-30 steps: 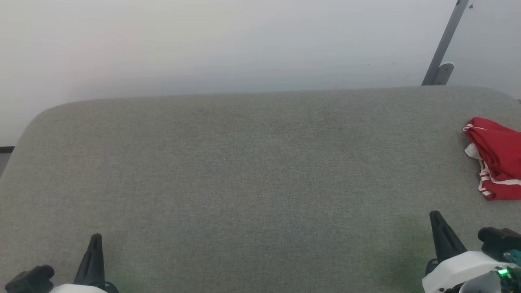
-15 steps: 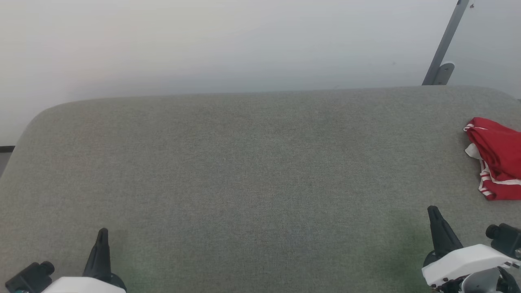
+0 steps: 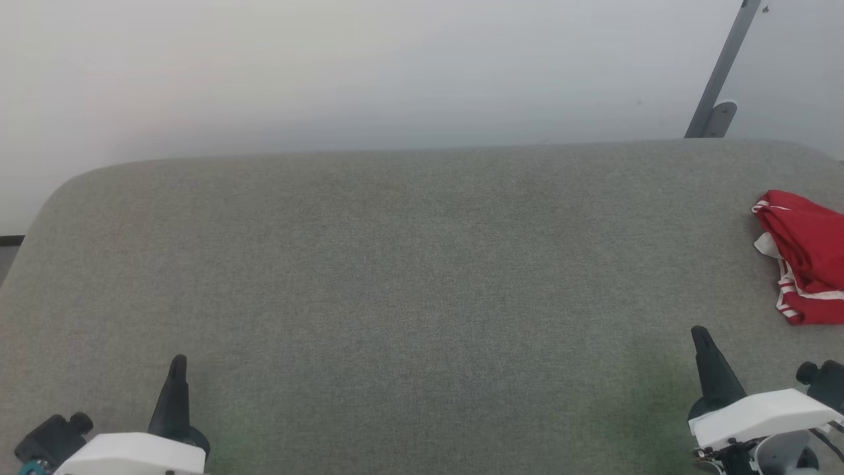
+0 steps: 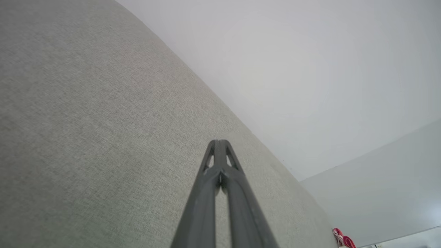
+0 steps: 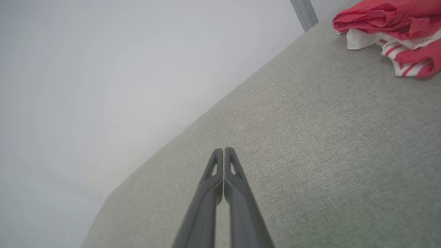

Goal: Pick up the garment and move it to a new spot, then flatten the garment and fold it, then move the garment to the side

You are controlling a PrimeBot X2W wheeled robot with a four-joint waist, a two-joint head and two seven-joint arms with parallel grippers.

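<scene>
The garment lies folded at the far right of the grey padded surface, red with white and red striped trim, cut off by the head view's right edge. The right wrist view has the garment at its top right, and a small red bit of the garment peeks in at the left wrist view's bottom right. My right gripper is shut and empty, below and left of the garment, apart from it. My left gripper is shut and empty at the lower left. Each wrist view shows its fingers pressed together: left gripper, right gripper.
A pale wall rises behind the surface's far edge. A grey metal strut with a bracket leans against the wall at the back right. The surface's left corner is rounded, with a dark strip of floor beyond it.
Both grippers have crept forward over the surface, the left one also slightly to the right. The garment has not moved.
</scene>
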